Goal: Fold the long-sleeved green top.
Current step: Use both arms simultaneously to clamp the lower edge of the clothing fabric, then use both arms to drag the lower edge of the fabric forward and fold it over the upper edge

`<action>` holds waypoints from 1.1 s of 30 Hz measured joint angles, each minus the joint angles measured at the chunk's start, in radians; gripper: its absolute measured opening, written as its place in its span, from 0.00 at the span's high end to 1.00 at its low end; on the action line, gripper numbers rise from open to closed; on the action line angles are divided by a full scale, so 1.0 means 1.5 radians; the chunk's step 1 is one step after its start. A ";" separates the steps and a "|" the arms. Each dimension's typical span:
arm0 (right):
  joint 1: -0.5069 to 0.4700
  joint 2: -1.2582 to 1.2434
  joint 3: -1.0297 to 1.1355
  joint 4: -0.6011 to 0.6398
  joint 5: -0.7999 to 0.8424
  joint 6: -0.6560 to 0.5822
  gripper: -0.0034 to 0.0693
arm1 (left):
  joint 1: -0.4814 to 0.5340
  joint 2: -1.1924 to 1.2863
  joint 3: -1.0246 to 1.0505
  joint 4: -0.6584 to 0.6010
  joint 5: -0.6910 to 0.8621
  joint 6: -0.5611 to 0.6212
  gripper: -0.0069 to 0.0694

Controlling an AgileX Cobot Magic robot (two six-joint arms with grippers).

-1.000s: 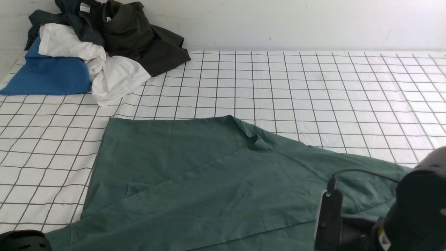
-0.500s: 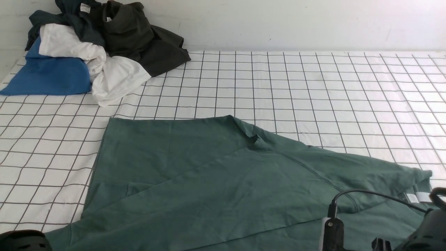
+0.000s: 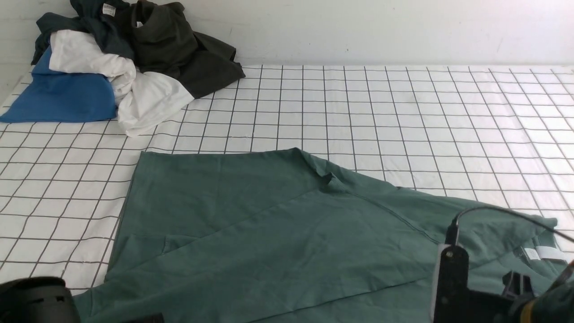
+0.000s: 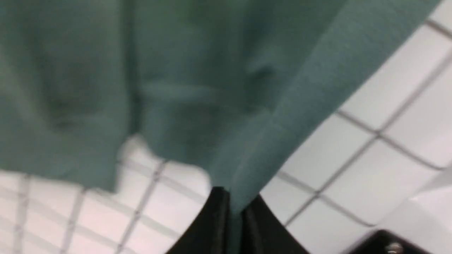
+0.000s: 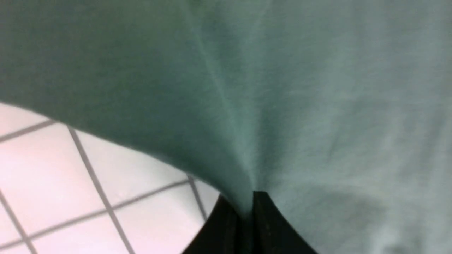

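Observation:
The green long-sleeved top (image 3: 278,224) lies spread over the near half of the checked table, one sleeve folded across its body and its neck label showing at the right. In the left wrist view my left gripper (image 4: 235,211) is shut on a pinch of the top's edge (image 4: 226,116), which hangs up off the cloth. In the right wrist view my right gripper (image 5: 245,211) is shut on a fold of the top (image 5: 247,106). The front view shows only the left arm's black housing (image 3: 31,298) at the bottom left and the right arm's wrist (image 3: 484,291) at the bottom right.
A pile of other clothes sits at the far left corner: a bright blue garment (image 3: 63,96), a white one (image 3: 143,101) and a dark olive-black one (image 3: 179,49). The white checked tablecloth (image 3: 403,116) covers the table up to the back wall.
My right gripper has closed on the top's fabric; it was open before. The right arm shifted a little. The left arm's housing rose a little.

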 joint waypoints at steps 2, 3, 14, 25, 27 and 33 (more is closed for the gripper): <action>-0.007 -0.003 -0.052 -0.024 0.049 -0.008 0.93 | 0.018 0.000 -0.064 0.041 0.017 -0.014 0.89; -0.016 0.002 -0.074 -0.028 0.065 -0.014 0.93 | 0.037 0.000 -0.088 0.046 0.017 -0.014 0.89; -0.238 0.171 -0.317 0.085 0.107 -0.133 0.93 | 0.365 0.111 -0.437 -0.056 0.007 0.133 0.89; -0.333 0.351 -0.579 0.139 0.127 -0.156 0.93 | 0.454 0.337 -0.646 -0.114 -0.019 0.195 0.89; -0.340 0.380 -0.612 0.138 0.124 -0.156 0.93 | 0.454 0.381 -0.665 -0.106 -0.030 0.196 0.89; -0.345 0.446 -0.663 0.131 0.065 -0.137 0.88 | 0.454 0.492 -0.722 -0.044 -0.085 0.166 0.87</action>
